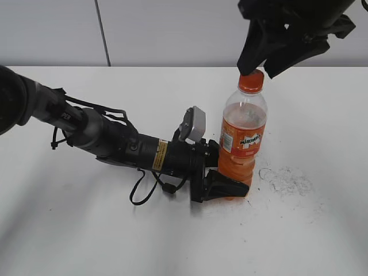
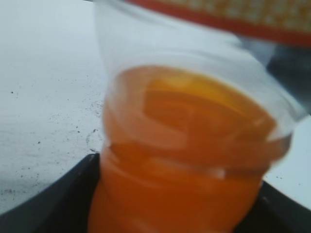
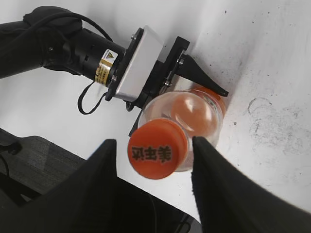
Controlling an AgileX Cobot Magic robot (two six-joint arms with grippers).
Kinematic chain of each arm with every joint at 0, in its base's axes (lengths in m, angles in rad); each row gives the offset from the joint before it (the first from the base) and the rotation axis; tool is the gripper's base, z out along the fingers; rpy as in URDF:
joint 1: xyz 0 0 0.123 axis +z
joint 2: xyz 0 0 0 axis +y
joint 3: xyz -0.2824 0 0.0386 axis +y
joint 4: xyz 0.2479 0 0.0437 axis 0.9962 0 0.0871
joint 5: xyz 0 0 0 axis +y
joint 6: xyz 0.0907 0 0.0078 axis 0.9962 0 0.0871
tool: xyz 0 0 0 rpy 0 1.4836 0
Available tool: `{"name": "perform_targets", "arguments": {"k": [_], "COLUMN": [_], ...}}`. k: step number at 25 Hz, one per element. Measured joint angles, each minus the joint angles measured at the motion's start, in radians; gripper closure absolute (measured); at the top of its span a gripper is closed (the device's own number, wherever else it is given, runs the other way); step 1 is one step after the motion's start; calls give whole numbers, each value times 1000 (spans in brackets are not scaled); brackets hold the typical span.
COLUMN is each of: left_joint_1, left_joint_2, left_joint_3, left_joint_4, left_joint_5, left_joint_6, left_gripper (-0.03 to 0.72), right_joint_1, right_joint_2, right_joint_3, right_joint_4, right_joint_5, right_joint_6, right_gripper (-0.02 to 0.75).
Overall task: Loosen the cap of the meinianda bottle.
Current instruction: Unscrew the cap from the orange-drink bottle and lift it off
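The meinianda bottle (image 1: 243,135) stands upright on the white table, half full of orange drink, with its orange Mirinda label facing me. Its small orange cap (image 1: 251,81) is on the neck. My left gripper (image 1: 226,185) is shut on the bottle's ribbed lower body (image 2: 184,165), which fills the left wrist view. My right gripper (image 1: 259,72) hangs open just above the cap. In the right wrist view the cap (image 3: 158,148) sits between the two black fingers (image 3: 155,160), apart from both, dark characters printed on its top.
The white table (image 1: 86,230) has a patch of dark scuff marks (image 1: 287,179) right of the bottle. A grey wall runs behind. The left arm (image 1: 103,138) lies low across the table's left half, with a loose cable loop.
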Motion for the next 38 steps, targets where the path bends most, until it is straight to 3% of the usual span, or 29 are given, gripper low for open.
{"name": "perform_targets", "arguments": {"k": [8, 11, 14, 17, 20, 26, 29, 33, 38], "left_joint_1": [0, 0, 0, 0, 0, 0, 0, 0, 0], "left_joint_2": [0, 0, 0, 0, 0, 0, 0, 0, 0], "left_joint_3": [0, 0, 0, 0, 0, 0, 0, 0, 0], "left_joint_4": [1, 1, 1, 1, 1, 3, 3, 4, 3], "left_joint_5": [0, 0, 1, 1, 1, 1, 1, 1, 1], "left_joint_6": [0, 0, -1, -4, -4, -2, -1, -1, -1], "left_gripper": [125, 125, 125, 125, 125, 125, 125, 125, 126], "right_joint_1": [0, 0, 0, 0, 0, 0, 0, 0, 0], "right_joint_2": [33, 36, 36, 36, 36, 36, 36, 36, 36], "right_joint_3": [-1, -1, -2, -3, -3, -4, -5, -5, -5], "right_joint_4": [5, 4, 2, 0, 1, 18, 23, 25, 42], "right_joint_5": [0, 0, 0, 0, 0, 0, 0, 0, 0], "right_joint_6": [-7, -15, -35, -89, -205, -715, -832, -797, -408], "right_gripper": [289, 337, 460, 465, 465, 474, 475, 466, 294]}}
